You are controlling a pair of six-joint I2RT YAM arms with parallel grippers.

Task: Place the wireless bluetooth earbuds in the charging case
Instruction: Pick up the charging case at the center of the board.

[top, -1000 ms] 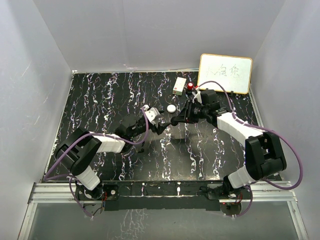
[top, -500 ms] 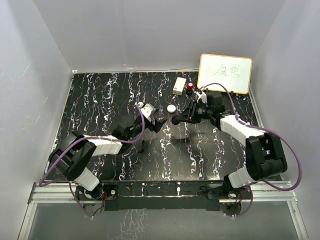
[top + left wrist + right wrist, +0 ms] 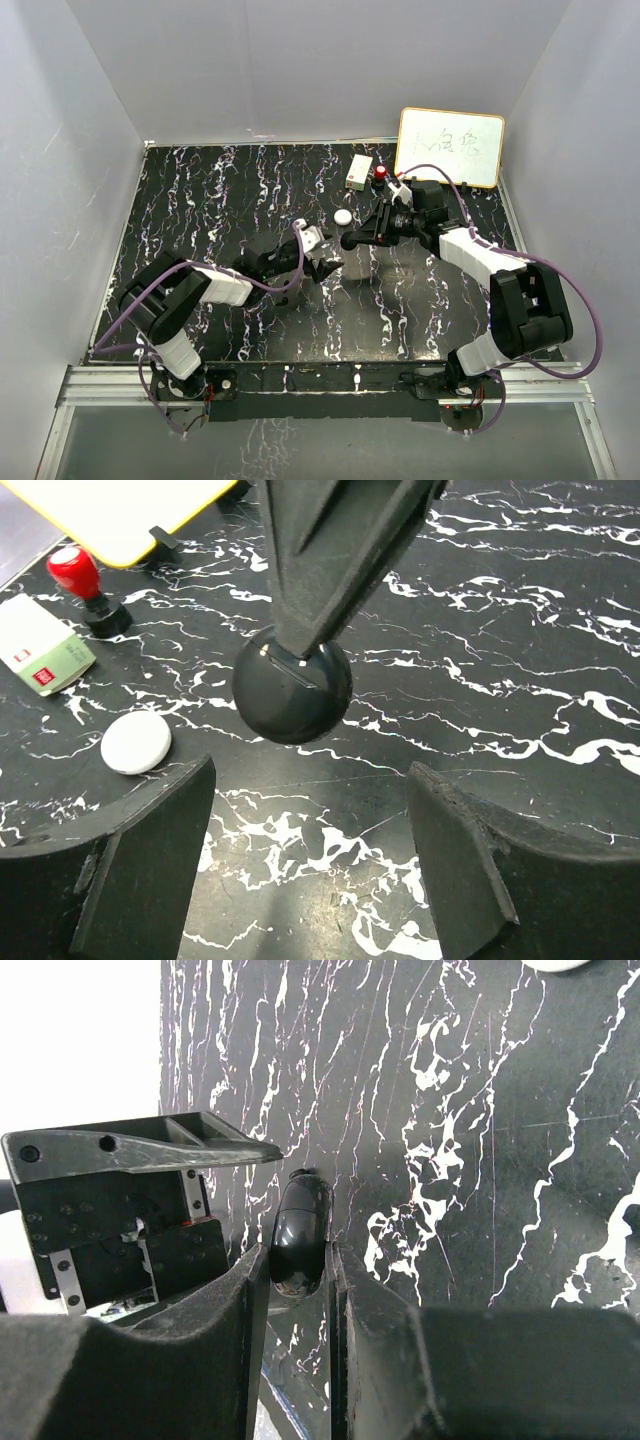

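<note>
Two claws are working over the black marbled counter (image 3: 220, 210). The right claw (image 3: 297, 1260) is pinching one black round charging case (image 3: 292, 685) by its flat faces, so its fingers are pressing together on the case. A thin seam is running across the glossy face that is turning toward the left claw (image 3: 310, 780). The left claw is standing spread and holding nothing, with the case hanging just beyond its gap and touching neither finger. The case is not touching the counter. The earbuds are too small to pick out in any view.

One white round puck (image 3: 136, 742) is lying flat just beyond the right claw, apart from it. Farther beyond that claw, one white box (image 3: 40, 658) is lying beside one red-topped stamp (image 3: 78, 572). The box is carrying a green stripe and a small red label, its print too fine to read. Beyond and to the right of the right claw, one yellow-framed whiteboard (image 3: 450, 147) is standing against the wall, showing a few handwritten characters that I cannot read
</note>
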